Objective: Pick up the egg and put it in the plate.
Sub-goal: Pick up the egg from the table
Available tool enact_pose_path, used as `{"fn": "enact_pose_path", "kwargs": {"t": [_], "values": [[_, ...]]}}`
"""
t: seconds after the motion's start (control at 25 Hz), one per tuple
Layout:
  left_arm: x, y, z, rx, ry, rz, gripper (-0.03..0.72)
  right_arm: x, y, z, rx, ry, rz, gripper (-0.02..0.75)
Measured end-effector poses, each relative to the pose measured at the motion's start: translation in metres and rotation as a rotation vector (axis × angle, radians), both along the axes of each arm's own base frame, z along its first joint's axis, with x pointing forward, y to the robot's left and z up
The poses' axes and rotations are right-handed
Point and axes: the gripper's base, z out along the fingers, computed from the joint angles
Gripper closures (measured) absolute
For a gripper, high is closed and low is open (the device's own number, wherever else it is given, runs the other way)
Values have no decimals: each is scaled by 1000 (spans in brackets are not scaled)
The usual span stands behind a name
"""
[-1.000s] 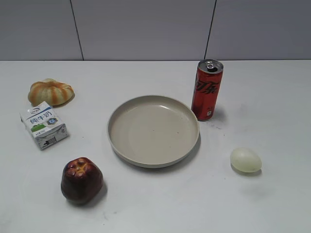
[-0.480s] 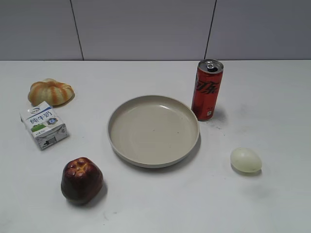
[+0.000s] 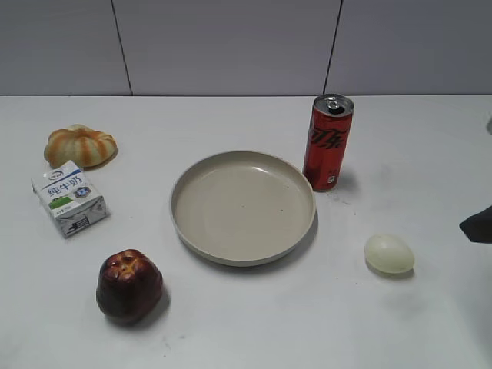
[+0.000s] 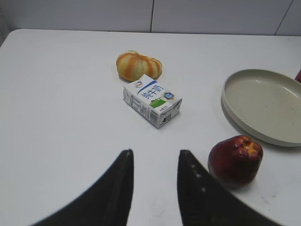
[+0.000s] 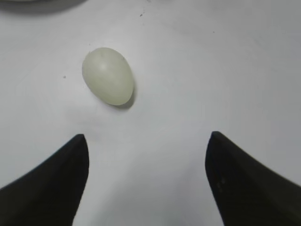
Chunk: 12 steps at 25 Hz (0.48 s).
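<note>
The pale cream egg (image 3: pixel 389 253) lies on the white table to the right of the beige plate (image 3: pixel 192 231); it also shows in the right wrist view (image 5: pixel 107 75). My right gripper (image 5: pixel 148 136) is wide open and empty, above the table, with the egg ahead of it and slightly left. Only a dark tip of the right gripper (image 3: pixel 480 224) shows at the right edge of the exterior view. My left gripper (image 4: pixel 154 153) is open and empty over bare table, left of the apple (image 4: pixel 235 160). The plate rim (image 4: pixel 225 101) shows at the right of the left wrist view.
A red soda can (image 3: pixel 327 142) stands behind the plate's right side. A dark red apple (image 3: pixel 128 284) sits front left. A milk carton (image 3: pixel 68 197) and a ribbed orange bun (image 3: pixel 80 146) lie at the left. A grey wall runs behind the table.
A dark part of my right gripper has come into the exterior view at the right edge. The objects have not moved.
</note>
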Motion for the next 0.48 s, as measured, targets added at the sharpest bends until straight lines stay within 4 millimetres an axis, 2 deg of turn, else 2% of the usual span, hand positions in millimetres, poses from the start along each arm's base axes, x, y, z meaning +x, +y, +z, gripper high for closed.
{"fn": "enact_pose_path", "kwargs": {"t": [0.12,0.32,0.48], "values": [[0,0,0,-2,1,1,456,15,12,-10,-46,9,131,154],[0,0,0,-2,1,1,456,35,44,-28,-116,2,302,154],[0,0,0,-1,0,0,456,45,69,-50,-199,50,455,154]]}}
